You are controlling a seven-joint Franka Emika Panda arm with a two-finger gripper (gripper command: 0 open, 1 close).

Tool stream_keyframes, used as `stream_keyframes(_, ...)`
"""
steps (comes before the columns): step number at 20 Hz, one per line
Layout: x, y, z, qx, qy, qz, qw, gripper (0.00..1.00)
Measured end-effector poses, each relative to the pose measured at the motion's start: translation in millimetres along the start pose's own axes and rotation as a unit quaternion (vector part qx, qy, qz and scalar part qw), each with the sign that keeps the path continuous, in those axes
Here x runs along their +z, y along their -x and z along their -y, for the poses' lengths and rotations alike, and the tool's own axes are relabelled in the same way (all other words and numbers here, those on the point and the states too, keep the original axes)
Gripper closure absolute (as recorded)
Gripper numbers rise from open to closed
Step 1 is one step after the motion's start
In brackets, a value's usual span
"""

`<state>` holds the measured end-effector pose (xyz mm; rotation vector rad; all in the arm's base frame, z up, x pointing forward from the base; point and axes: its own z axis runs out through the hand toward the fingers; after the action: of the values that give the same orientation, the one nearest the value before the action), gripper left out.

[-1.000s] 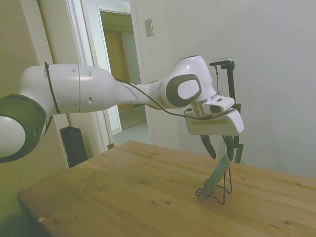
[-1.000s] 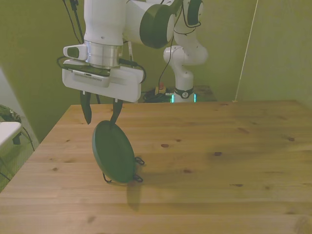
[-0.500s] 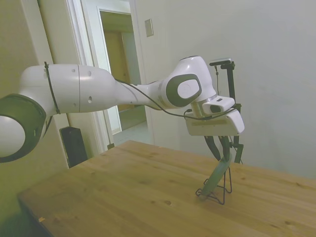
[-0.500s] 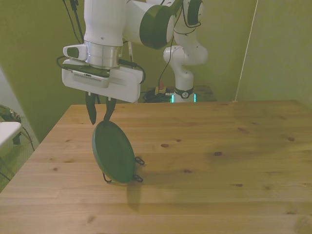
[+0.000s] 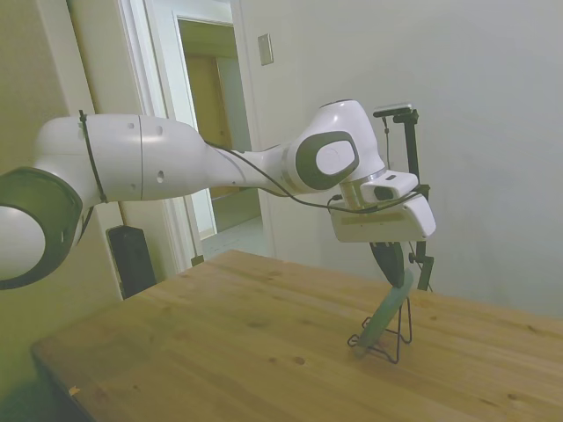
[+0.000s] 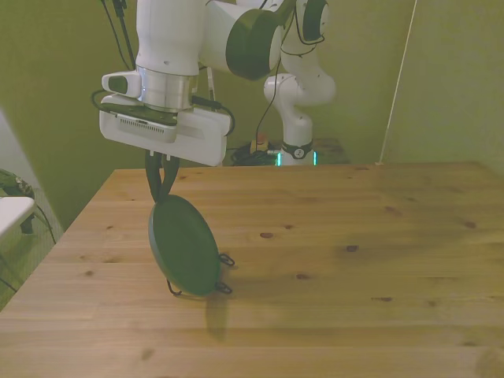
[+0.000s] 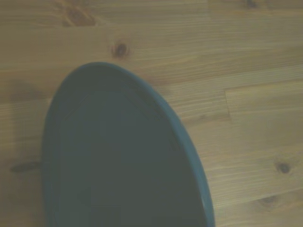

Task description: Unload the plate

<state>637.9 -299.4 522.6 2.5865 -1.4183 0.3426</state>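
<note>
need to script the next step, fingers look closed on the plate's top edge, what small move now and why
Probably a short lift straight up. The gripper looks shut on the top rim of the plate, which leans tilted in the black wire stand on the table. Rising first should free the lower rim from the wires before carrying it away.

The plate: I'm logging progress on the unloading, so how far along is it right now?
Done: the gripper is at the top rim of the plate, and its fingers look closed on that edge. In hand: securing the grasp. Left: the plate leans in the black wire stand on the table, not lifted, so it must be raised clear and set down elsewhere.
</note>
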Motion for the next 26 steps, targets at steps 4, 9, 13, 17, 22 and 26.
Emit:
stream_keyframes(4, -7.9, -0.2, 2.0, -0.001, 0.000, 0.000, 1.0000, 1.00)
stream_keyframes(9, -23.0, -1.8, 4.9, -0.002, -0.004, -0.005, 1.0000, 1.00)
stream_keyframes(13, -63.3, 4.6, 17.2, -0.010, -0.021, -0.016, 0.9996, 1.00)
stream_keyframes(17, -113.6, 34.5, 44.7, -0.026, -0.058, -0.001, 0.9980, 1.00)
stream_keyframes(22, -114.1, 84.1, 100.1, -0.037, -0.088, 0.042, 0.9945, 1.00)
stream_keyframes(26, -79.1, 123.6, 142.0, -0.046, -0.106, 0.083, 0.9898, 1.00)
